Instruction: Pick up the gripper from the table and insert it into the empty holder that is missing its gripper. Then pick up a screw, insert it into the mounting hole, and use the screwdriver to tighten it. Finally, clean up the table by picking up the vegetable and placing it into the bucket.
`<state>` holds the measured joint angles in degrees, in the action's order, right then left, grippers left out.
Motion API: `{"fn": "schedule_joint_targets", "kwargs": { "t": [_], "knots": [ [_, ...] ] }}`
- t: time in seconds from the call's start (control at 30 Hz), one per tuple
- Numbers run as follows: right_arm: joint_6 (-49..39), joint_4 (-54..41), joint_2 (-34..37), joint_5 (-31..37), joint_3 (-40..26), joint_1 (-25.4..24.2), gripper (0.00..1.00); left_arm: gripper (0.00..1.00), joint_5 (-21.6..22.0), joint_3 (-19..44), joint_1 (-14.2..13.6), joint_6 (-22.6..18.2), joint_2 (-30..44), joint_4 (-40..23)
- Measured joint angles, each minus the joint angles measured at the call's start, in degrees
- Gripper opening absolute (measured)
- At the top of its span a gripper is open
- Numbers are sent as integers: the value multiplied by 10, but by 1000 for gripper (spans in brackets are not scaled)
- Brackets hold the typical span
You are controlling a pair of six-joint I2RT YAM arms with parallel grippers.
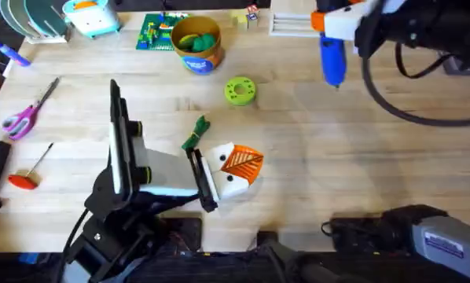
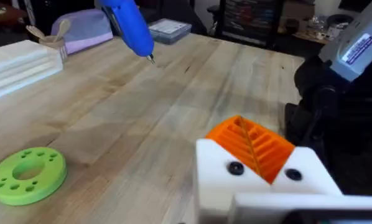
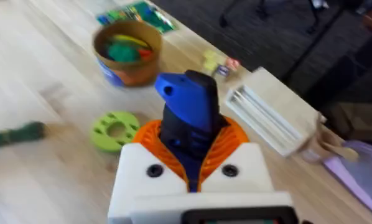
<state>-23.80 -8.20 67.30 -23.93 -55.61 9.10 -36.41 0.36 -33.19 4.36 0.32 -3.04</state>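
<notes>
Nearest the overhead camera, the left arm's pincer ends in the holder at centre, its orange gripper seated; whether its fingers clamp the block I cannot tell. Just beyond lies the vegetable; the bucket stands far behind. Left wrist view: the screwdriver hangs far above bare worktop. Right wrist view: the right pincer grips the blue driver. Tightening seems done; next, the driver must go to the back of the table
</notes>
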Motion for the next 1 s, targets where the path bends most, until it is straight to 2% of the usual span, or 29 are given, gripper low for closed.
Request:
{"fn": "schedule_joint_targets", "kwargs": {
  "t": [0.13, 0.33, 0.57, 0.87, 0.9, 0.97, 1.0],
  "knots": [
    [-147, -35, 77, 107, -16, -6, 73, 8, 0, 0, 0, 0, 0, 0],
    [-315, -38, 207, 241, -16, 7, 73, 8, 0, 0, 0, 0, 0, 0],
    [-437, -15, 301, 300, -16, 35, 73, 8, 0, 0, 0, 0, 0, 0],
    [-485, 10, 343, 321, -20, 49, 75, 8, 0, 0, 0, 0, 0, 0],
    [-485, 10, 343, 321, -20, 49, 106, 8, 0, 0, 0, 0, 0, 0],
    [-488, 9, 343, 321, -22, 50, 319, 8, 0, 0, 0, 0, 0, 0],
    [-488, 10, 343, 322, -25, 51, 468, 8, 0, 0, 0, 0, 0, 0]
  ]
}}
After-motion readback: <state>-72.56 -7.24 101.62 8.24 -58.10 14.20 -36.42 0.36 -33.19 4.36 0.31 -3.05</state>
